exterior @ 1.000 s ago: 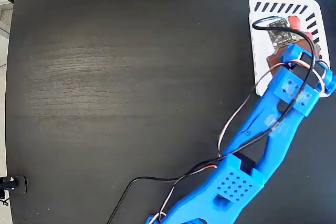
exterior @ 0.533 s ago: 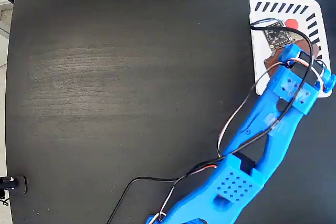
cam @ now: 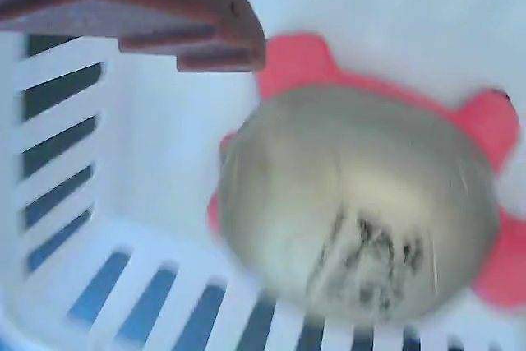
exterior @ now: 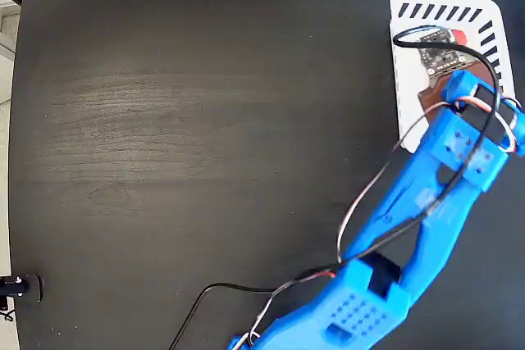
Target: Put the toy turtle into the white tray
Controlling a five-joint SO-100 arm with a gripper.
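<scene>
A: Where is the toy turtle?

B: Inside the white tray, its beige shell up, near the tray's slotted corner.

A: And the gripper?

B: Above the tray, one brown finger clear of the turtle; both jaws aren't visible, so I cannot tell its opening

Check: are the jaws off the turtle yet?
Apart. The wrist view shows white tray floor between the one visible jaw and the toy turtle.
</scene>
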